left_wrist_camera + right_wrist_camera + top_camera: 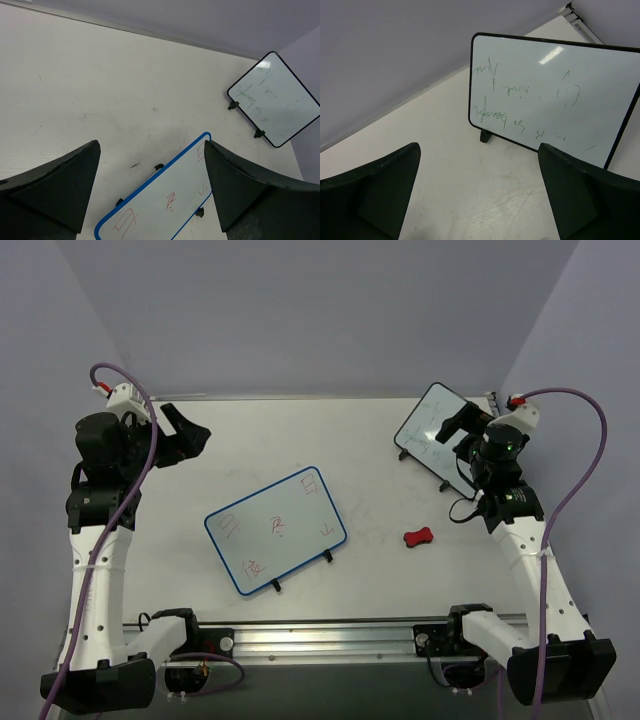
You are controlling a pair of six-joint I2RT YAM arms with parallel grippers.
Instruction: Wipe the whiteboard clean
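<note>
The whiteboard (276, 530) lies at the middle of the bench (300, 430), a little toward the near edge. Its long axis runs on a diagonal from the near left corner toward the far right corner. It is a smooth white rectangle with a blue rim and rounded corners. Small black feet sit along its near long side, and five thin red scribbles are scattered over its face.

The left fingers (192, 436) stand wide apart over the far left of the bench. The right fingers (458, 423) are also apart, above a glossy black-rimmed board (425, 430) at the far right corner. A small red bone-shaped piece (419, 537) lies toward the right edge.
</note>
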